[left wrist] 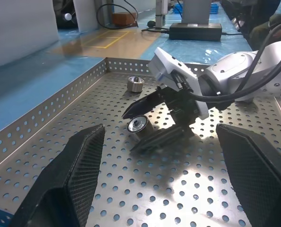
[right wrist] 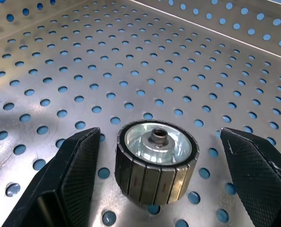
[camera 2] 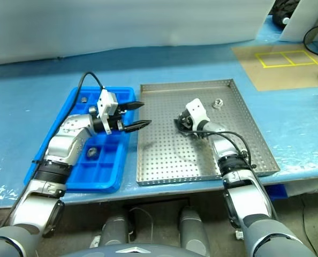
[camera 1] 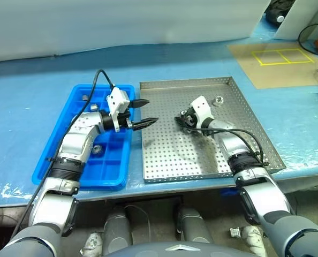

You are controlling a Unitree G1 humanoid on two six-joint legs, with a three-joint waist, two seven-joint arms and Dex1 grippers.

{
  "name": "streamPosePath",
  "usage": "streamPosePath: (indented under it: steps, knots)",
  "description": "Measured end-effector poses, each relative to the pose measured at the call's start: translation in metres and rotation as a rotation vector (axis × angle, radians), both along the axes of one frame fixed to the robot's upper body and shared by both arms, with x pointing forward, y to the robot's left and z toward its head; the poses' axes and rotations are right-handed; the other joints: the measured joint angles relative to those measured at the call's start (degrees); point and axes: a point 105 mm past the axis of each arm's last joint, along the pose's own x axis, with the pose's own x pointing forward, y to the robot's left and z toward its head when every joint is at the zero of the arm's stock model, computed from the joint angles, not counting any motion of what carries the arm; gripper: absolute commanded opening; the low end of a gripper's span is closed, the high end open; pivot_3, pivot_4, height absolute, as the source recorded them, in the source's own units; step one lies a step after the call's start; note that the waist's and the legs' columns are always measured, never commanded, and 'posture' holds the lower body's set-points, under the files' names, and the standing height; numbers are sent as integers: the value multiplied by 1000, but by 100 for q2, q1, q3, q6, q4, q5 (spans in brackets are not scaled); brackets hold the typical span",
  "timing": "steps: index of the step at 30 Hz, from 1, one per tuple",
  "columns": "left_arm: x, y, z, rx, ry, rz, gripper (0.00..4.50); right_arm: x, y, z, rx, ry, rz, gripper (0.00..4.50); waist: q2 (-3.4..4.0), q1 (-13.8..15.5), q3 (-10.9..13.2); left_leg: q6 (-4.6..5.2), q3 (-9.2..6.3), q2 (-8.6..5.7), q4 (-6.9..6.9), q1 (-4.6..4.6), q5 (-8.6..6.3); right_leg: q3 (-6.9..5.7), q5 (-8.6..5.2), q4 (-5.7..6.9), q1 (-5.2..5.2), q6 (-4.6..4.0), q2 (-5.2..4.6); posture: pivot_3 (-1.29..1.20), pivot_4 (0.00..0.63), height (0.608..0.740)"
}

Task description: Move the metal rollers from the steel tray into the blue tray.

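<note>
Pale blue table covering (camera 1: pixel 30 107) is carrying the blue tray (camera 1: pixel 62 172) beside the steel tray (camera 1: pixel 169 155). Right gripper (right wrist: pixel 157 156), fingers apart, is straddling one roller (right wrist: pixel 155 158) on the steel floor; another roller (camera 1: pixel 219 100) is lying near the far rim. Left gripper (camera 1: pixel 144 112) is hovering with jaws spread at the trays' junction; a third roller (camera 1: pixel 97 149) is sitting in a blue compartment.

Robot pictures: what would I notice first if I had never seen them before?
First, the right hand low over the steel tray, its black fingers open on either side of a shiny metal roller lying on the holed floor. Then the bright blue tray beside it, with the open left hand hovering between the two trays.
</note>
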Motion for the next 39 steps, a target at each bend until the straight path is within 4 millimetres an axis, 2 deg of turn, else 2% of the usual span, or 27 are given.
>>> streamPosePath:
  steps: [2, 4, 7, 15, 20, 23, 27, 32, 34, 36, 39]
  knots:
    - [-2, 4, -3, 14, 17, 4, 4019, -1, 4, -1, 8, -1, 11, 3280, 0, -5, 0, -2, 0, 5, -1, 1, 1, -1, 0, 1, -1, 0, 2, -262, 150, 740]
    - [-5, 11, -6, 33, 36, 10, 4019, -1, 7, -2, 13, 0, 21, 2513, 0, -6, 0, -3, 0, 9, -1, 1, 1, -2, 0, 2, -3, 0, 2, -263, 150, 740]
    - [-14, 23, -8, 72, 58, 2, 4019, -3, 8, -2, 12, 0, 36, 1653, 0, -4, 0, -4, 0, 10, -3, 0, 1, -3, 0, 2, -4, 0, 3, -255, 150, 740]
    - [-23, 46, 1, 113, 61, 20, 4019, -8, 13, -2, -5, -11, 71, 1675, 1, 10, 1, -7, 0, 8, -8, 0, 3, -4, -1, 2, -8, 0, 5, -222, 150, 740]
    - [-23, 61, 10, 120, 45, 64, 4019, -7, 17, 8, -11, -41, 87, 1675, 2, 24, 2, -12, 0, 11, -14, -6, 5, -3, -1, 2, -21, 0, 5, -202, 150, 740]
    - [-23, 76, 20, 125, 21, 112, 4019, -7, 25, 29, -6, -97, 133, 1675, 2, 13, 2, -16, 2, 17, -20, -9, 8, -2, -1, 1, -29, 0, 15, -187, 150, 740]
    - [-27, 89, 22, 133, 22, 155, 4019, -13, 39, 60, 14, -165, 230, 1675, 2, 36, 2, -20, 3, 31, -24, -9, 10, -3, -1, -1, -31, -1, 27, -139, 150, 740]
    - [-39, 107, 22, 137, 38, 221, 4019, -45, 84, 100, 78, -190, 524, 1675, 2, 92, 4, -42, 1, 62, -36, -8, 22, -18, -2, 4, -40, -17, 45, -10, 150, 740]
    - [-47, 110, 24, 134, 37, 237, 4019, -60, 105, 110, 93, -181, 652, 1675, 2, 144, 4, -46, 1, 67, -41, -5, 24, -21, -3, 6, -42, -24, 47, 37, 150, 740]
    - [-59, 116, 23, 138, 45, 264, 4019, -73, 126, 114, 95, -171, 773, 1675, 2, 212, 4, -52, -1, 66, -53, -4, 27, -30, -7, 6, -41, -30, 45, 97, 150, 740]
    - [-79, 130, 22, 139, 72, 322, 4019, -84, 152, 110, 102, -137, 890, 1675, -5, 335, 5, -65, -8, 67, -70, -6, 35, -41, -10, 4, -45, -36, 44, 191, 150, 740]
